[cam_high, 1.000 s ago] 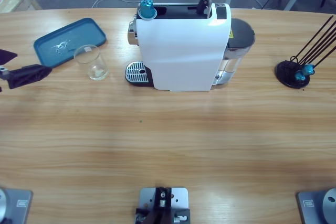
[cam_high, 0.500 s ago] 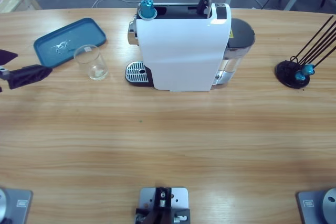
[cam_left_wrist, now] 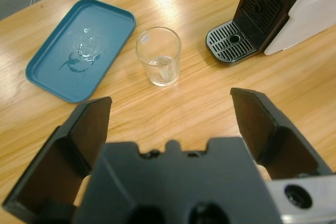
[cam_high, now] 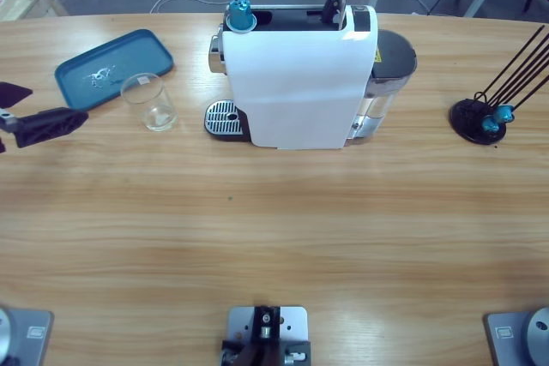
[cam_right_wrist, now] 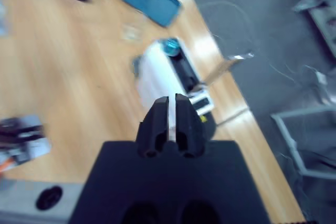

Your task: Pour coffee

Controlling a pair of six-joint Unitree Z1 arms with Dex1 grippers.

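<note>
Left gripper spread wide, empty, glass at its 12 o'clock, untouched. Right gripper pressed together, raised, holding nothing. Judged: task barely begun; glass stands beside the drip grate, not under the white machine's spout. No coffee visible; glass looks empty, clear.

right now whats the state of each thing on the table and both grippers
glass: upright, empty, beside the tray
teal tray: flat, wet with droplets
coffee machine: drip grate bare, no cup on it
teal capsule: sitting on top of the machine
left gripper: open, holding nothing
right gripper: shut, raised above the table
</note>
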